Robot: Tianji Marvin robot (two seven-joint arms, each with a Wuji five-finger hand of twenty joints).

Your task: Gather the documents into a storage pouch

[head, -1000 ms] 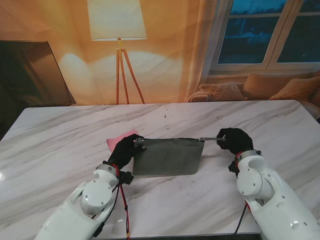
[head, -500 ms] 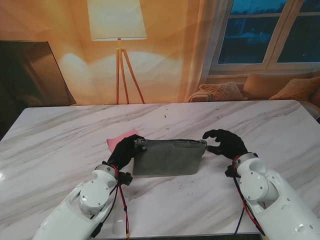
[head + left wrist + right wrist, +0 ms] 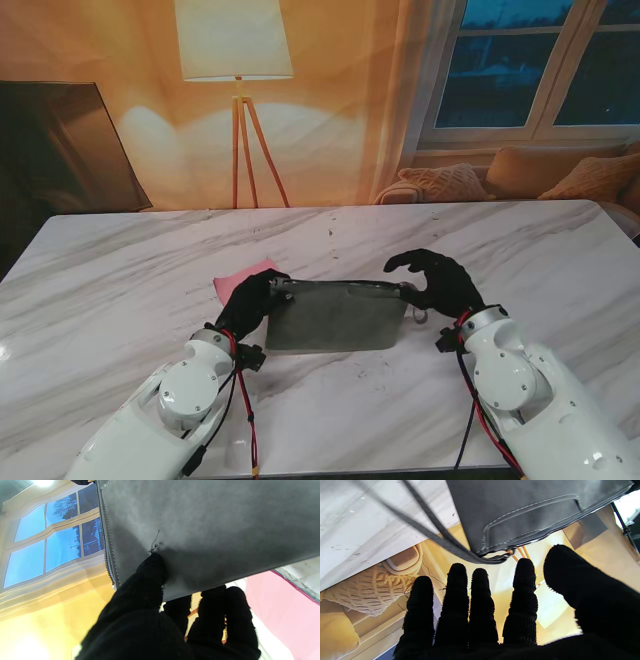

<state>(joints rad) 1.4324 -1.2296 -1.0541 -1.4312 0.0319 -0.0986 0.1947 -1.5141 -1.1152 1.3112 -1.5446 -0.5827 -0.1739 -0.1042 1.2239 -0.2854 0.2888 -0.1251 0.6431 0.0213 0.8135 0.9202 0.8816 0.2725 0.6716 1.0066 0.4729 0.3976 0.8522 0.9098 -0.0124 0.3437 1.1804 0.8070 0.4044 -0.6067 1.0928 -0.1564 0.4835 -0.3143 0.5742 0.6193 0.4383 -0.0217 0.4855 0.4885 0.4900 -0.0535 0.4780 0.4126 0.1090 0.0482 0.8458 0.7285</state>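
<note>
A floor lamp (image 3: 236,60) glows against an orange wall (image 3: 340,120). A dark window (image 3: 545,60) stands to the right, with cushions (image 3: 555,172) beneath, beyond the marble counter (image 3: 130,270).

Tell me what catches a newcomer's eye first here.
A flat dark grey fabric pouch is held upright over the middle of the white marble table, the black-gloved left hand pinching its left corner. The right hand hovers open by the pouch's right end. A pink sheet peeks out behind the left hand.
</note>
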